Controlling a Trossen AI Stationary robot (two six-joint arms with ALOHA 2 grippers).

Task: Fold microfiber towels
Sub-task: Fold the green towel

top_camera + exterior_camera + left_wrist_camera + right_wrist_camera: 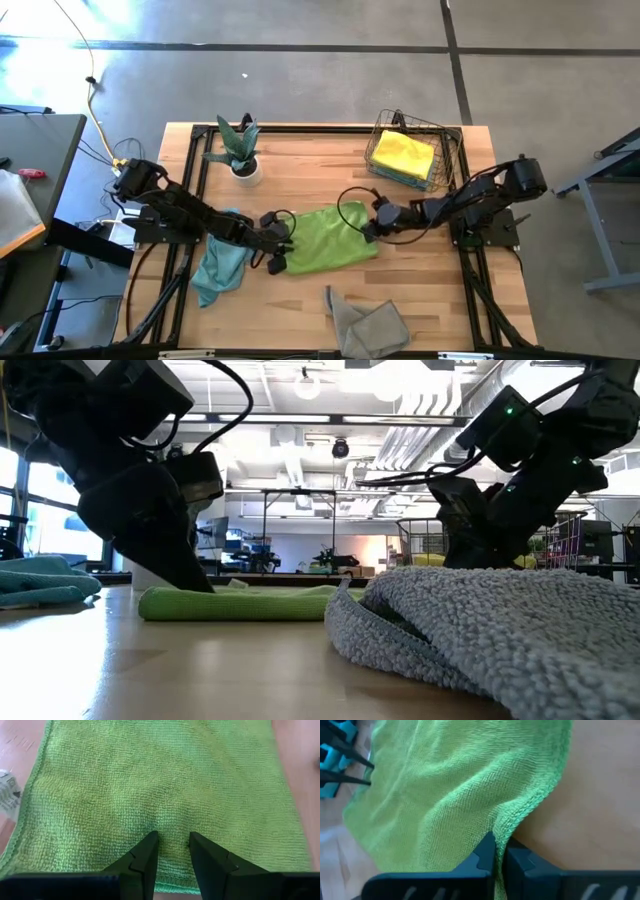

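A lime green towel (pixel 325 240) lies spread at the table's middle. My left gripper (pixel 172 842) stands at its left edge, open, both fingertips down on the cloth. My right gripper (pixel 499 845) is at the towel's right edge and shut on the hem. A teal-blue towel (pixel 220 262) lies crumpled beside the left arm. A grey towel (pixel 365 320) lies bunched near the front edge and fills the low view's right foreground (pixel 480 630). A yellow towel (pixel 403 152) sits in the wire basket. My left gripper rests its two fingertips (pixel 149 845) on the towel's top face (pixel 172 820), just inside its left hem. The fingers slant down from the table's left, apart, with flat cloth showing between them. The towel lies on the table there. My right gripper pinches the towel's hemmed right edge (pixel 512 822) between its two shut fingers, slanting down from the table's right. The hem runs into the gap between the fingertips. One layer or several, I cannot tell. The rest of the towel lies on the table.
A copper wire basket (pixel 440 150) stands at the far right and a potted plant (pixel 240 150) at the far left. Bare wood shows between the green towel and the grey one, and along the far side between plant and basket.
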